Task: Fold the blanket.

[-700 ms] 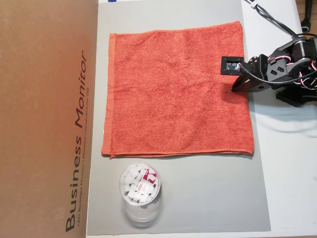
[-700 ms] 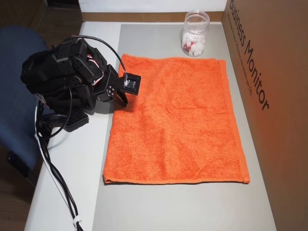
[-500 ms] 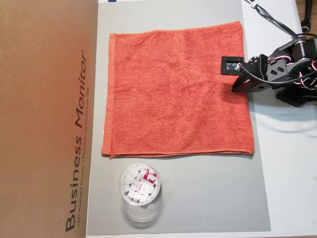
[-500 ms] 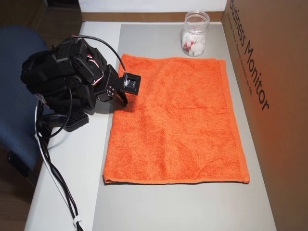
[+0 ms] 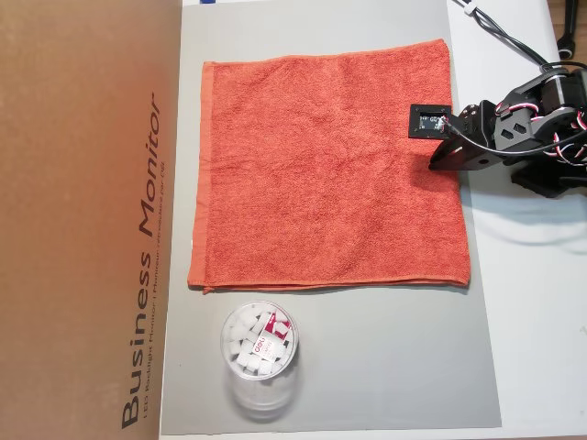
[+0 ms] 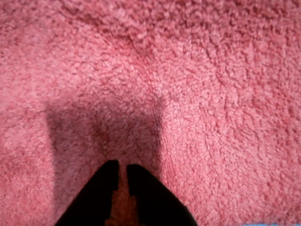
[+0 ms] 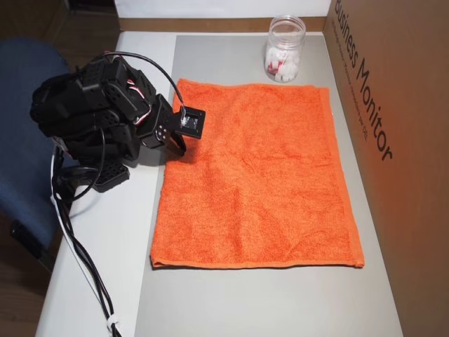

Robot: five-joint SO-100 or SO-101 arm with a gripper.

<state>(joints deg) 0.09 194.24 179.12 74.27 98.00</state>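
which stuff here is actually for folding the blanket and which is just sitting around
For the job:
- orange-red terry blanket, lying flat and unfolded
- gripper, over the blanket's edge, jaws nearly closed with nothing between them

Just lying about:
- clear plastic jar of white pieces
- brown cardboard box printed "Business Monitor"
- grey mat under it all

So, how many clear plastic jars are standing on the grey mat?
1. The clear plastic jar stands on the grey mat, just beyond one edge of the blanket, near the cardboard box. None seems hidden.
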